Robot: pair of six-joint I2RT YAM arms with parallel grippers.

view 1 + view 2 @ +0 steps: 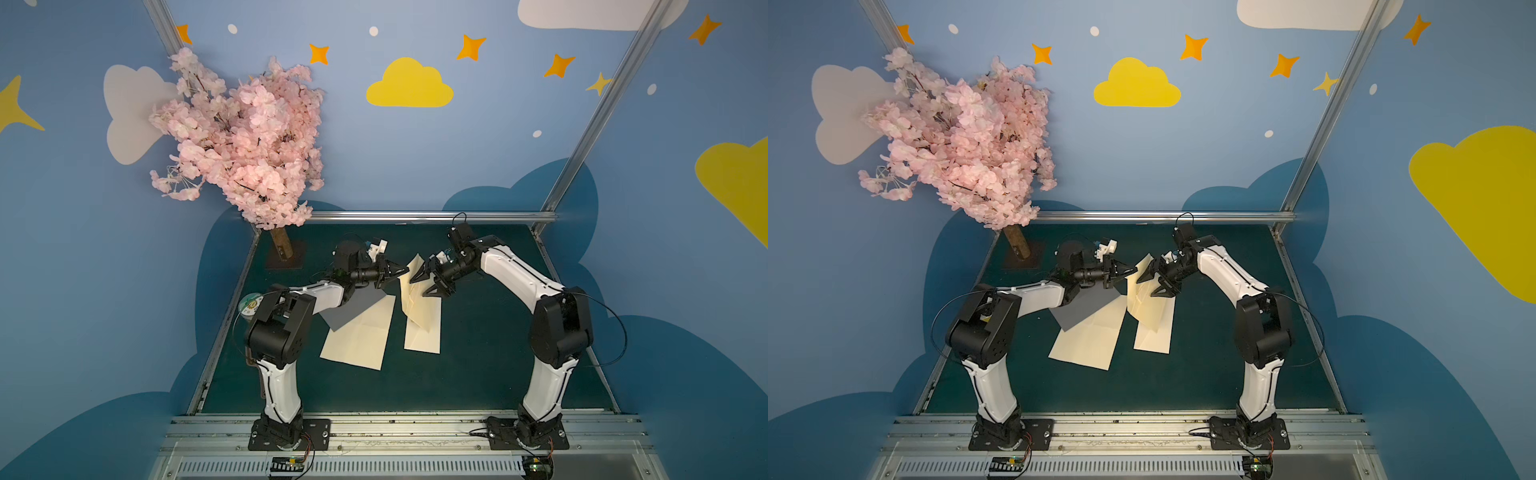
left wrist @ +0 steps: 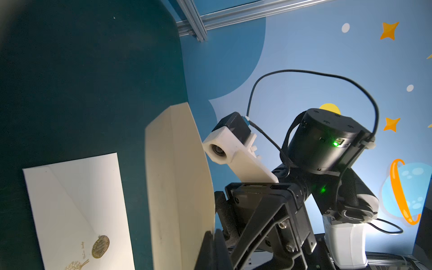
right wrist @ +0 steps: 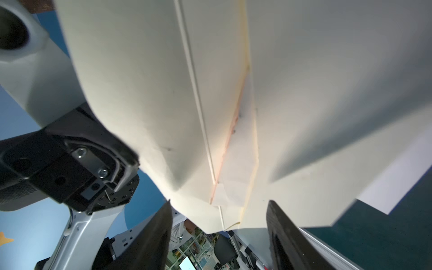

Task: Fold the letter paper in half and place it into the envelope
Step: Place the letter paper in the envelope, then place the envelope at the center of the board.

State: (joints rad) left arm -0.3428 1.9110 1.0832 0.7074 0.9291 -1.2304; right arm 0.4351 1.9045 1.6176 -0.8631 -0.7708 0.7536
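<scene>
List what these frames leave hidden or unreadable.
1. Left wrist view: the seal lettering on the envelope is too small to read, and the frame edge cuts the envelope off.
2. Right wrist view: a seamed cream paper piece, close and blurred, fills most of the frame; how far it is folded is unclear.
3. Both top views: the raised paper piece covers the envelope's far end, hiding its opening.

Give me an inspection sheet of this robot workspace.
Surface: dark green table mat.
Job's things: white envelope with gold seal lies flat; seamed cream paper piece raised beside it; creased cream sheet partly under grey sheet.
Clutter: green-and-white roll at the mat's left edge, half hidden.
Grippers: left gripper shut on the raised piece; right gripper open beside it.
Cables: black cable loops on both arms.
Surroundings: pink blossom tree; blue walls with clouds, stars.
</scene>
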